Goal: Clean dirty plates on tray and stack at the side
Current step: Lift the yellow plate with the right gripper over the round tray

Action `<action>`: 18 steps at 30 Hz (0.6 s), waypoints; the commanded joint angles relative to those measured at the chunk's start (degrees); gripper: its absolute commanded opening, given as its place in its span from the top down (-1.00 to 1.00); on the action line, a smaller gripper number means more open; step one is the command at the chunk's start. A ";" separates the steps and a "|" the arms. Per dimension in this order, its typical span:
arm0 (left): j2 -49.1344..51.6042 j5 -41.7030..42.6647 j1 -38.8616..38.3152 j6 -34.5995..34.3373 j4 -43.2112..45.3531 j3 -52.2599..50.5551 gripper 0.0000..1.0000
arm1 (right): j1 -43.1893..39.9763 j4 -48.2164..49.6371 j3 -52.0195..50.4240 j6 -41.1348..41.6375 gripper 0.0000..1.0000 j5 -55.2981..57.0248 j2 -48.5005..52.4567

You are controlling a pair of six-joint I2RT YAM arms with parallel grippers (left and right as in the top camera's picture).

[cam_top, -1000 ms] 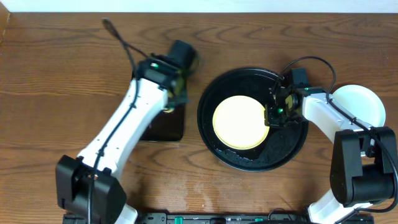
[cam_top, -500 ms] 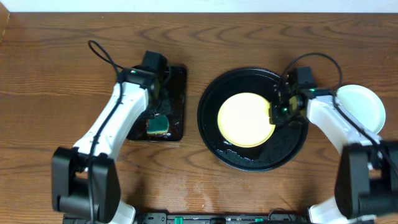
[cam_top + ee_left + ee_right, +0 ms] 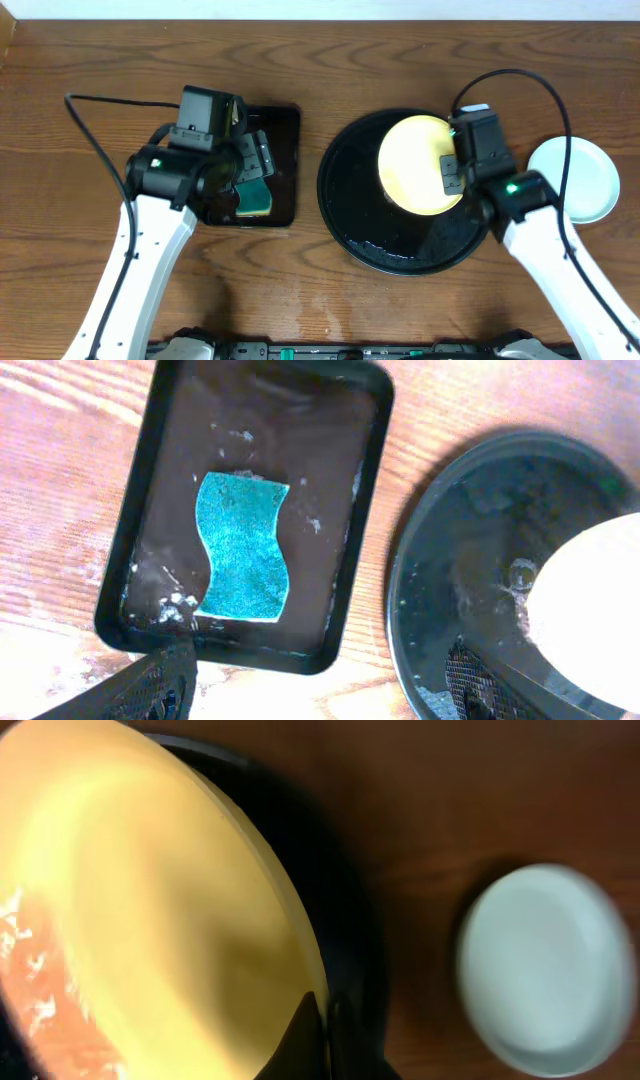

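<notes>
Plate [image 3: 415,165] — pale yellow, round — pinched at rim by right claw [image 3: 448,173].

Right wrist view: I see the yellow plate [image 3: 150,900] cropped at left and top, and the mint plate [image 3: 545,970] blurred. Overhead: my left tool [image 3: 255,160] covers part of the sponge [image 3: 256,200].

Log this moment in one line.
left gripper: open above teal sponge, rectangular black tray | right gripper: shut on pale yellow plate over round black tray
</notes>
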 commanded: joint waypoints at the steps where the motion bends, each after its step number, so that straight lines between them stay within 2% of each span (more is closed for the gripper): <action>1: -0.28 0.70 0.20 0.55 -0.09 1.57 -0.61 | 4.83 0.17 0.07 -2.84 0.98 13.51 -2.67; 6: -0.15 0.68 0.20 0.57 -0.09 1.53 -0.61 | 13.77 0.15 0.07 -6.36 0.98 26.91 -3.39; 12: -0.17 0.68 0.17 0.57 -0.09 1.53 -0.62 | 22.69 0.20 0.07 -8.39 0.98 35.41 -3.39; 18: -0.17 0.68 0.20 0.57 -0.09 1.53 -0.62 | 28.13 0.17 0.07 -10.93 0.98 44.57 -3.39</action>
